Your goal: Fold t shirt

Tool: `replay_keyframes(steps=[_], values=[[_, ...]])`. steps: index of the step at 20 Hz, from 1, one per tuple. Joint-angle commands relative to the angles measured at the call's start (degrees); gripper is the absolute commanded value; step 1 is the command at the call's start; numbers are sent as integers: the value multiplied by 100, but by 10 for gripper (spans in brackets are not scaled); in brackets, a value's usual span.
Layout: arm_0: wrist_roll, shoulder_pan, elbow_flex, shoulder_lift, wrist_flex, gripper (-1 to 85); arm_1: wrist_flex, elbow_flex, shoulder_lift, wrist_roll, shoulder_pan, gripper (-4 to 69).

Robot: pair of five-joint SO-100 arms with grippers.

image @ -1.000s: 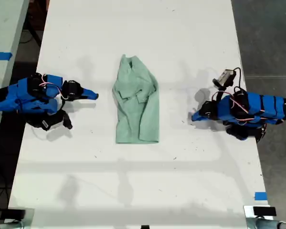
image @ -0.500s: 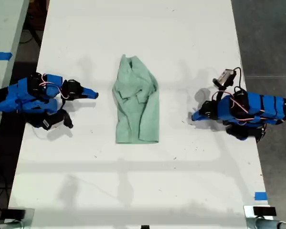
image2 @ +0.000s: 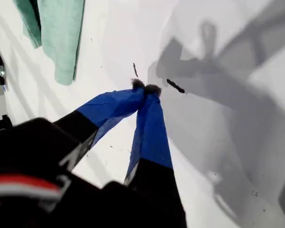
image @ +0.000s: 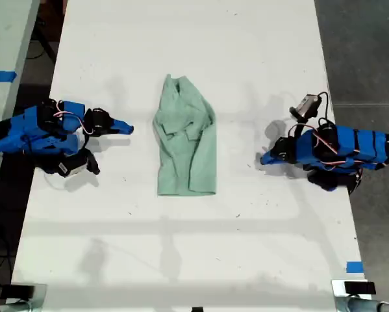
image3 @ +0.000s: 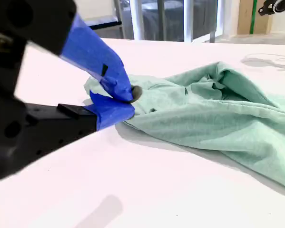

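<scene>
t shirt (image2: pixel 56 33) cut off by frame edge

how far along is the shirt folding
Done: the pale mint-green cloth t shirt already lies folded lengthwise into a narrow strip on the white table. In hand: nothing; my first end effector and second end effector are shut, off the cloth. Left: probably a crosswise fold.

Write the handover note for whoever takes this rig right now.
My first gripper: shut, empty, over bare table, clear of the cloth.
My second gripper: shut, empty, just short of the t shirt.
The t shirt lies mid-table between the two arms, neither touching it.
Done: it looks folded lengthwise into a narrow strip, creased.
Left: probably the crosswise fold, hem to collar, then smoothing.
</scene>
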Motion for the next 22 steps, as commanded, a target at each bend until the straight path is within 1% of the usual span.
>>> replay_keyframes(steps=[1, 6, 19, 22], values=[[-79, 70, 35, 53, 18, 0, 26, 237, 97, 35, 18, 0], [-141, 149, 35, 53, 70, 0, 18, 237, 97, -97, 88, 0], [-141, 158, 35, 53, 79, 0, 9, 246, 97, -132, 79, 0], [-141, 158, 44, 53, 79, 0, -79, 264, 97, -404, 167, 0]])
